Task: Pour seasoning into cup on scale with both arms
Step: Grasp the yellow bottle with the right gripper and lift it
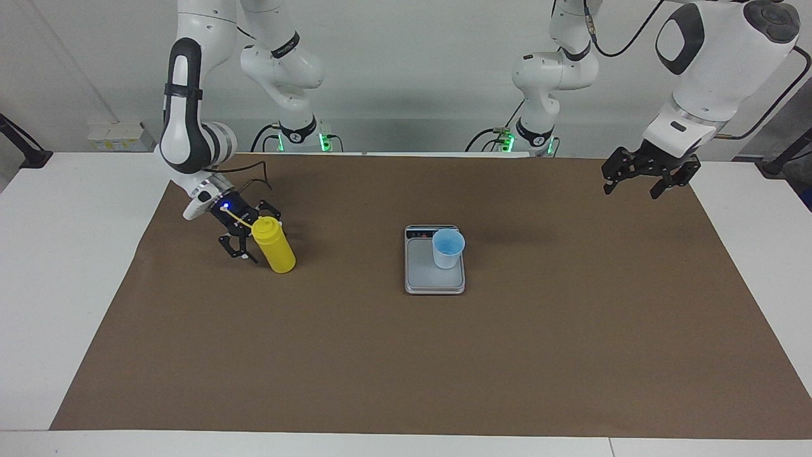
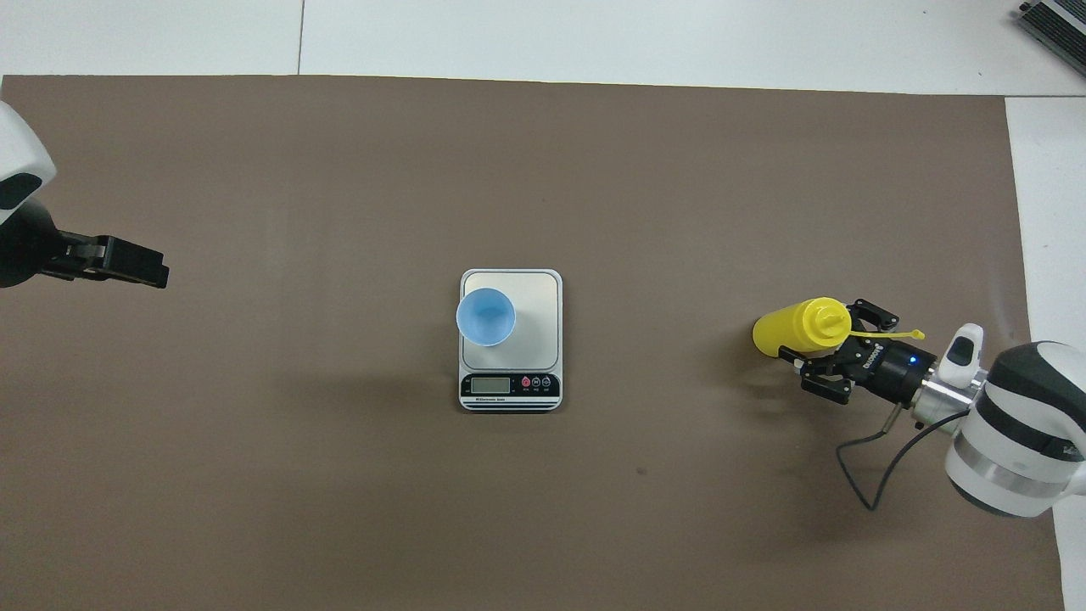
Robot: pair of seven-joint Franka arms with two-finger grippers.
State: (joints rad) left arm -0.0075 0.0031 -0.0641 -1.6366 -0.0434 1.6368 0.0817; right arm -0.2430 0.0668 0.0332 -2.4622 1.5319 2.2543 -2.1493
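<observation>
The right gripper (image 1: pixel 244 238), jaws wide, straddles the upright yellow plastic squeeze bottle (image 1: pixel 274 252), which stands at nine o'clock of the silver-grey kitchen scale (image 1: pixel 434 279) in the facing view. Closing off-centre could tip it. The left gripper (image 1: pixel 644 178) waits open at two o'clock, the light-blue plastic cup (image 1: pixel 448 247) already on the scale.

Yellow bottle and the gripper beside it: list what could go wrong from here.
1. The right gripper stands open right beside the yellow bottle, which stands on the brown mat; a skewed approach could tip it over.
2. The bottle's cap strap lies over the gripper and could get pinched in the grasp.
3. The blue cup sits at the edge of the scale; a nudge while pouring could push it off.
</observation>
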